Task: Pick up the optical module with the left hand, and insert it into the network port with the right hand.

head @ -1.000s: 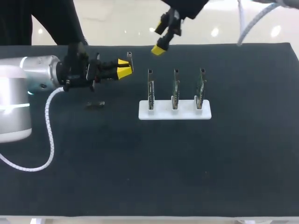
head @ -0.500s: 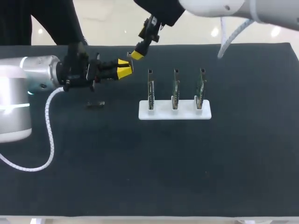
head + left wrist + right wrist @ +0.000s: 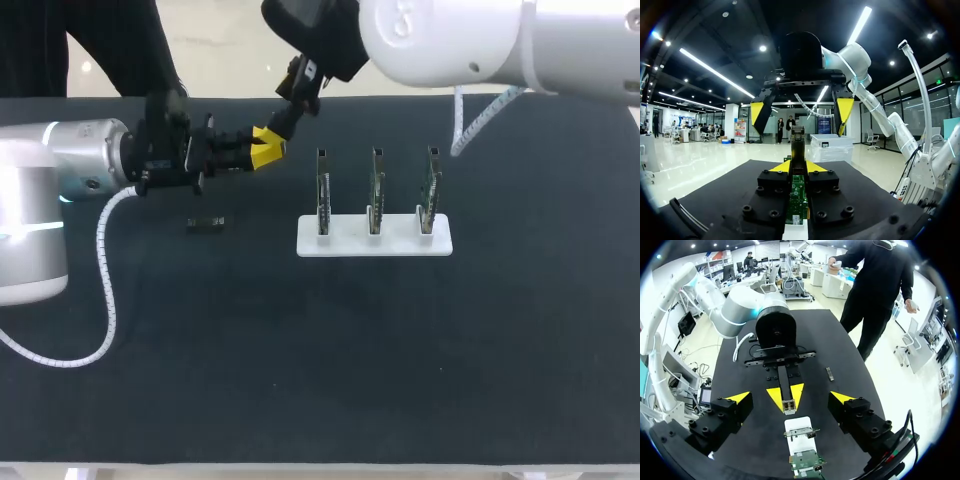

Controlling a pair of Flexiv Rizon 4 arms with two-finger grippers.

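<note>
In the head view, the left gripper (image 3: pixel 266 150) is being held level, left of the white rack (image 3: pixel 373 238) and farther back on the table (image 3: pixel 330 360). The right gripper (image 3: pixel 287 112) is being poised just over its tips. In the left wrist view, the optical module (image 3: pixel 798 145) is being clamped between the left gripper's closed fingers. The right gripper's yellow tips are being held wide apart on either side of it, not touching. In the right wrist view, the module's free end is being framed midway between those open fingers, on the far side of the rack. A handover is judged to be in hand. It is probably best done by closing squarely on the exposed length before the left gripper is loosened, so the module is not being tilted for the network port (image 3: pixel 321 154).
</note>
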